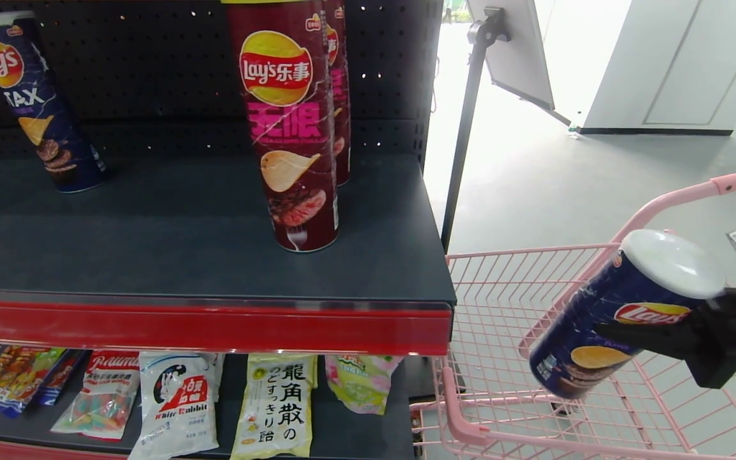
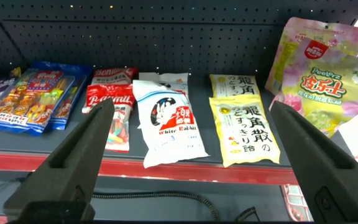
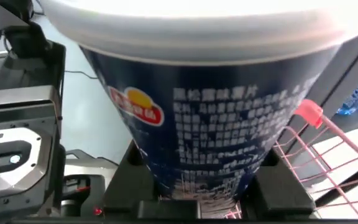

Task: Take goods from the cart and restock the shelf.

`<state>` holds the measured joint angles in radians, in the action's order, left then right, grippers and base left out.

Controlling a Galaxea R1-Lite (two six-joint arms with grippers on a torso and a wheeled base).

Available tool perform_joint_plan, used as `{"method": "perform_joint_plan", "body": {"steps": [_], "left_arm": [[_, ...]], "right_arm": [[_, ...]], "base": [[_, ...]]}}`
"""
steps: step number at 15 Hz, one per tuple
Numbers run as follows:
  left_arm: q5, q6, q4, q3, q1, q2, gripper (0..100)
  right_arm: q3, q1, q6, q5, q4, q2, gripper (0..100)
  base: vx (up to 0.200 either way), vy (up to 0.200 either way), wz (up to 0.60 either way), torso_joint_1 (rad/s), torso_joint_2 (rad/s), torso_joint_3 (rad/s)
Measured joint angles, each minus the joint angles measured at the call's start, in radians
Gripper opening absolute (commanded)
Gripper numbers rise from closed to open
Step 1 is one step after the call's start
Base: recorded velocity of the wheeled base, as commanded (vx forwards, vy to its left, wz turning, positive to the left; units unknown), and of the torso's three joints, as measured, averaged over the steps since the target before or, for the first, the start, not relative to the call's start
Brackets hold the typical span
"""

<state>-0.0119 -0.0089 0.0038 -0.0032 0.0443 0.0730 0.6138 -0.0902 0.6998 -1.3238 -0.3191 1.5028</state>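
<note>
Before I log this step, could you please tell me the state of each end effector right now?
Left end effector: open, holding nothing.
Right end effector: closed on the blue chip can.

Logos and lettering mark the maroon can (image 1: 294,128), blue can (image 1: 598,306) (small print too) and packets (image 2: 169,121).

Rear maroon can (image 1: 342,96): mostly hidden behind front maroon can (image 1: 291,128).
Front maroon can: lid cut off.
Bags (image 1: 179,402) below front maroon can: tops behind red strip (image 1: 214,326).
</note>
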Motion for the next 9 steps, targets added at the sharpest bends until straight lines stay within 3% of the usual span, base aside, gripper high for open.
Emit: {"method": "perform_joint_plan", "body": {"steps": [4,9], "left_arm": [[0.0,0.0,0.0,0.0,0.0,0.0,100],[0.0,0.0,0.0,0.0,0.0,0.0,100]], "right_arm": [[-0.002,0.08,-0.052,0.07,-0.004,-0.136,0],[-0.11,0.092,-0.064,0.141,-0.026,-0.23,0]], "base": [[0.0,0.0,0.0,0.0,0.0,0.0],[0.0,0.0,0.0,0.0,0.0,0.0]]}}
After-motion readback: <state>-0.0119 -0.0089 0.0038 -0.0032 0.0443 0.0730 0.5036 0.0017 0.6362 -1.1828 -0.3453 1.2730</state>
